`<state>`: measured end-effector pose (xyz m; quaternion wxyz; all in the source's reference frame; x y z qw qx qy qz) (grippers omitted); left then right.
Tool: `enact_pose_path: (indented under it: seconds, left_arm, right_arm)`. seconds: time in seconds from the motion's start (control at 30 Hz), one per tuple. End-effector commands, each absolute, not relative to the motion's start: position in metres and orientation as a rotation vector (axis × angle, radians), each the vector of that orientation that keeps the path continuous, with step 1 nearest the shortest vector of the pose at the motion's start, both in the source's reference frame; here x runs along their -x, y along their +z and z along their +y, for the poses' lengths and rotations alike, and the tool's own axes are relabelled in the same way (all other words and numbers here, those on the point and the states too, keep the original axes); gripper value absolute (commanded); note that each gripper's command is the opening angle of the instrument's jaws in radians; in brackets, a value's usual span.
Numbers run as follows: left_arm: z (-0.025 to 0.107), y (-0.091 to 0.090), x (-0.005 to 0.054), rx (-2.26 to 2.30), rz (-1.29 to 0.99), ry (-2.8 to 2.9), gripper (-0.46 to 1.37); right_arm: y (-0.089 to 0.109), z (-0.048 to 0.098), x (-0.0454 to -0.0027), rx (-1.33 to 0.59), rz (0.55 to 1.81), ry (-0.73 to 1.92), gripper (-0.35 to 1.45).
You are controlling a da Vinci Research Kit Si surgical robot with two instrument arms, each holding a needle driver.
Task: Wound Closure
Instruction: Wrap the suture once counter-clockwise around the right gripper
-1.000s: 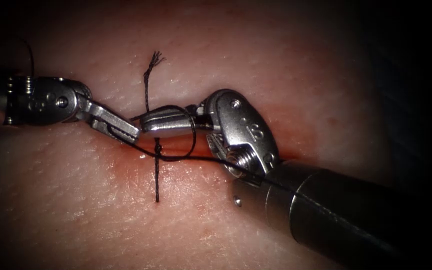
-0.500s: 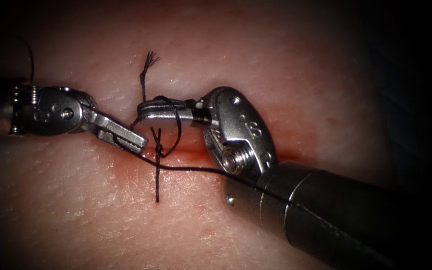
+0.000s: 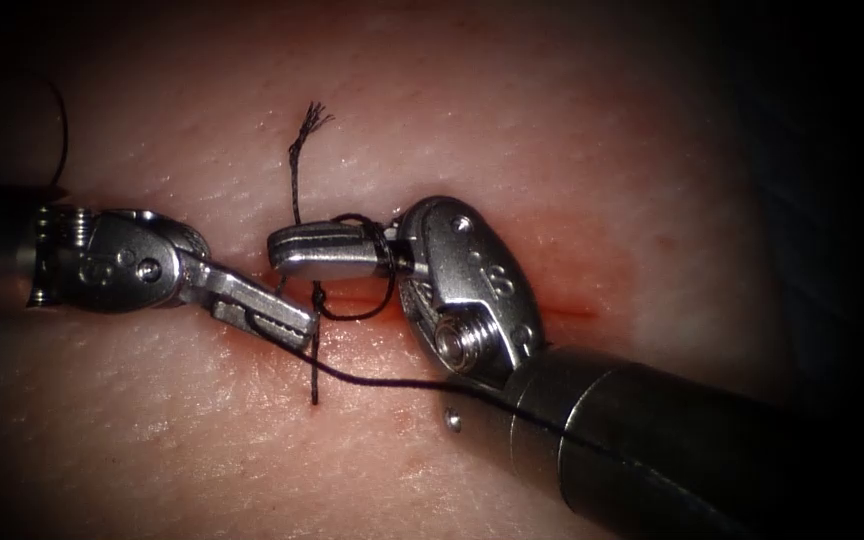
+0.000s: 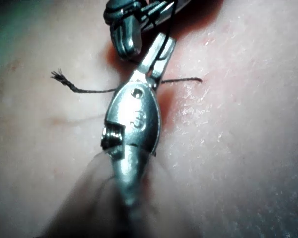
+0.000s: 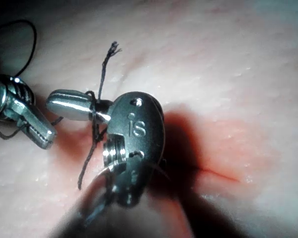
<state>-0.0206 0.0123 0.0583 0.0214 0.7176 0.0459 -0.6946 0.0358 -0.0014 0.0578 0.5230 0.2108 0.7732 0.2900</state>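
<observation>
While the left gripper (image 3: 277, 315) is reaching in from the left edge of the endoscope view, it is sitting lower and further right than a second ago, its tip now lying just beside the stitch. Its jaws are pressing shut on the thread (image 3: 382, 382), and the left wrist view is showing the dark strand pinched between them (image 4: 158, 54). That long strand is trailing rightward and passing over the right tool's shaft; it is hanging lower on the tissue (image 3: 202, 450) than before, having followed the left gripper down.

Next to the right, the stitch is crossing the cut near its left end, with a frayed tail (image 3: 297, 160) pointing away at the far side and a small knot (image 3: 317, 297) sitting over the wound line. The red fluid (image 3: 372, 340) is pooling lightly around it.

Just right of that, the right gripper (image 3: 287, 250) is hovering over the stitch with its jaws looking closed; whether they are pinching anything I cannot tell. A loop (image 3: 384, 290) of thread is wrapping around them, and it is now lying back by the hinge, where a second ago it was circling the middle of the jaws.

Judging from this, a further throw is being set over the existing knot but is not yet drawn down.

Further right, the cut (image 3: 562, 308) is lying unstitched.
</observation>
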Motion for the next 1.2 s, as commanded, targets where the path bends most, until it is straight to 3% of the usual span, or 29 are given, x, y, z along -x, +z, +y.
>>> enact_pose_path:
  seconds: [0.03, 0.27, 0.6, 0.77, 0.87, 0.93, 1.0, 1.03, 1.13, 1.2]
  left_arm:
    - [0.0121, 0.0581, 0.0207, -2.216, 0.119, -2.193, -0.35]
    - [0.0112, 0.0577, 0.0211, -2.191, 0.036, -2.314, -0.35]
    - [0.0099, 0.0589, 0.0216, -2.172, -0.01, -2.382, -0.35]
    - [0.0097, 0.0588, 0.0218, -2.148, -0.076, -2.46, 0.47]
    - [0.0098, 0.0587, 0.0217, -2.14, -0.119, -2.507, 0.61]
    - [0.0098, 0.0587, 0.0216, -2.142, -0.138, -2.522, 0.56]
    - [0.0097, 0.0586, 0.0216, -2.154, -0.155, -2.536, 0.37]
    - [0.0096, 0.0586, 0.0215, -2.157, -0.17, -2.544, 0.15]
    - [0.0092, 0.0582, 0.0214, -2.158, -0.18, -2.552, -0.1]
    - [0.0089, 0.0579, 0.0214, -2.158, -0.178, -2.551, -0.15]
  right_arm:
    - [0.0577, -0.0014, -0.0358, -0.491, 1.836, 0.706, 0.23]
    - [0.0575, -0.0017, -0.0359, -0.41, 1.733, 0.779, 0.91]
    - [0.0574, -0.002, -0.0353, -0.358, 1.666, 0.88, 0.9]
    - [0.0575, -0.0024, -0.0353, -0.329, 1.617, 0.926, 0.87]
    - [0.0576, -0.0025, -0.0354, -0.313, 1.609, 0.934, 0.86]
    - [0.0576, -0.0025, -0.0354, -0.305, 1.607, 0.937, 0.86]
    - [0.0576, -0.0025, -0.0354, -0.299, 1.605, 0.941, 0.86]
    - [0.0576, -0.0024, -0.0353, -0.295, 1.604, 0.942, 0.86]
    - [0.0575, -0.0023, -0.0353, -0.294, 1.6, 0.943, 0.85]
    - [0.0574, -0.0022, -0.0353, -0.295, 1.597, 0.943, 0.85]
